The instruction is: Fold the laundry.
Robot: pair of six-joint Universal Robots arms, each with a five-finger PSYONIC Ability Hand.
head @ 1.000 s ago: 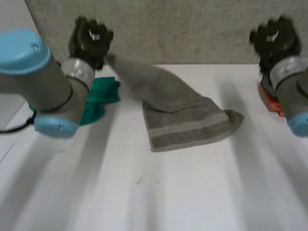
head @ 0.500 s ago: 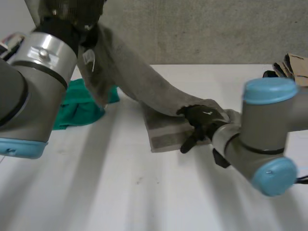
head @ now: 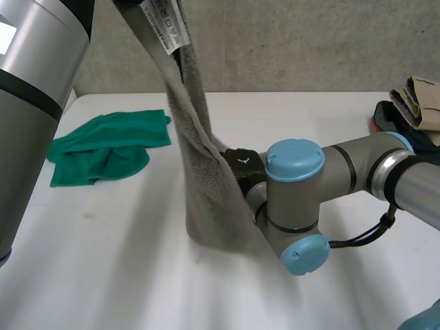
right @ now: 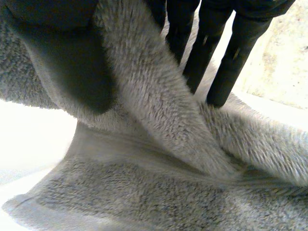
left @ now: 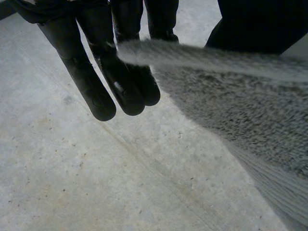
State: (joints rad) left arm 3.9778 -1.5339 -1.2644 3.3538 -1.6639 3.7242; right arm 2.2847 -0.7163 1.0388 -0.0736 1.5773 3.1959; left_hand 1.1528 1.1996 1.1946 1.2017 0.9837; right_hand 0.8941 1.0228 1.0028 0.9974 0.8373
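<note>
A grey towel (head: pixel 199 172) hangs in a long drape, its lower end resting on the white table (head: pixel 137 275). A white label (head: pixel 165 24) shows near its top. My left hand (left: pixel 120 82) holds the top edge high above the table, with the towel (left: pixel 231 101) pinched between its fingers and thumb. My right hand (head: pixel 240 161) is at the towel's lower part, partly behind the cloth. In the right wrist view a fold of the towel (right: pixel 154 110) runs between its thumb (right: pixel 62 62) and fingers (right: pixel 216 57), which press on it.
A crumpled green cloth (head: pixel 103 148) lies on the table to the left of the towel. A pile of orange, black and tan items (head: pixel 412 103) sits at the table's right edge. A grey wall (head: pixel 309 41) stands behind.
My left hand has lifted the towel's edge high, so the towel now hangs instead of lying flat. My right arm has swung in from the right and closed on a fold low down.
</note>
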